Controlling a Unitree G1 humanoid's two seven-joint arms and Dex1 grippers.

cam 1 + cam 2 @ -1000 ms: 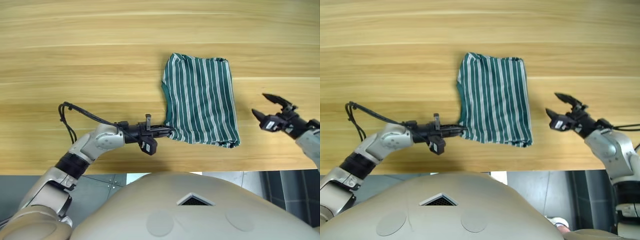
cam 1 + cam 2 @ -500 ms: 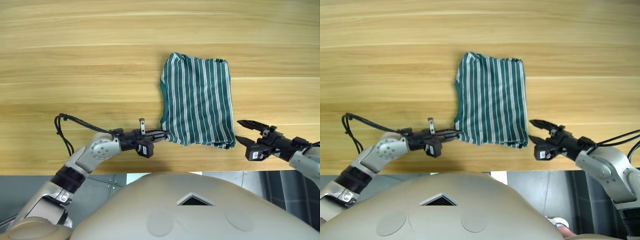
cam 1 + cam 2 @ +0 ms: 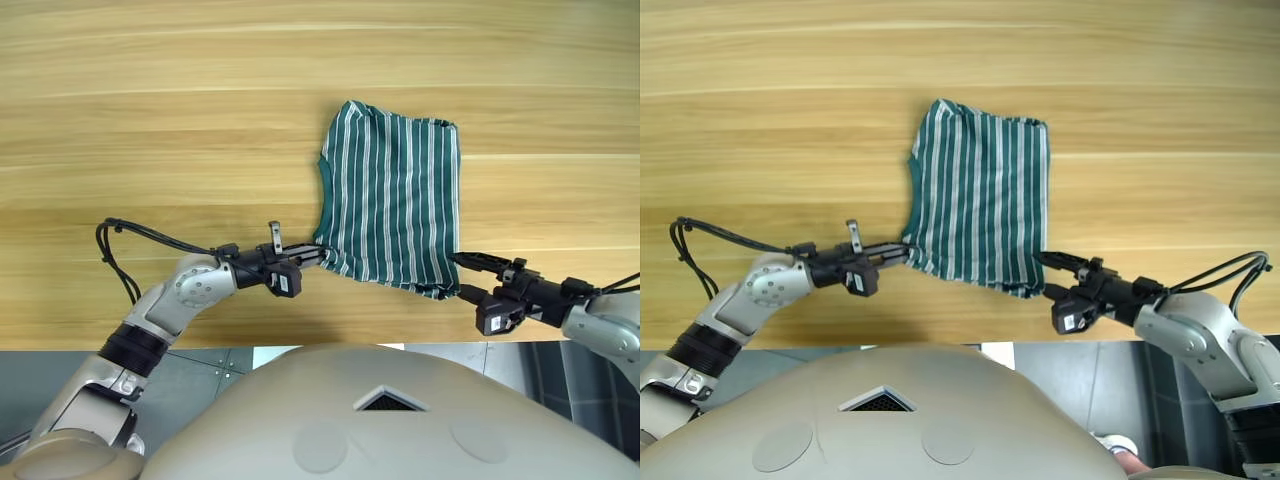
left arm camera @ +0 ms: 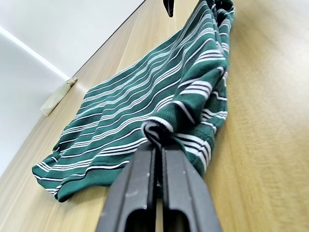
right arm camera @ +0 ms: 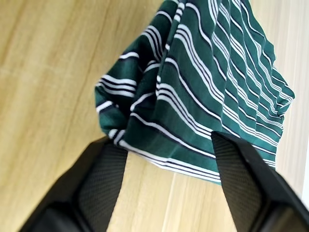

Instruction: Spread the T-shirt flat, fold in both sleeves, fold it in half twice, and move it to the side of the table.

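- Change, right gripper (image 3: 462, 273): you saw it a second ago well off the T-shirt (image 3: 392, 200) at the cloth's 3 o'clock. It has since swung in to the 5 o'clock corner, fingers spread as before.
- Change, left gripper (image 3: 318, 252): it keeps its pinch on the cloth's 8 o'clock corner. That corner has drawn a little toward 12 o'clock, so the near hem now slants from there down to the 5 o'clock corner.
- Surroundings: a wooden table (image 3: 150, 120) carries the cloth.
- Surroundings: a black cable loop (image 3: 118, 250) hangs off the left forearm at the cloth's 9 o'clock, well apart from it. A second cable (image 3: 1238, 272) arcs over the right forearm.
- T-shirt, place: green with white stripes, folded to a narrow panel, lying right of the table's middle, long side running 12 to 6 o'clock.
- T-shirt against left fingers (image 4: 140, 183): closed tight together, a bunched fold of the hem caught at their tips. The rest of the cloth trails away over the wood.
- T-shirt against right fingers (image 5: 99, 186): held wide apart, gripping nothing. The corner's hem lies across the gap between them. You cannot tell whether either pad touches the fabric.
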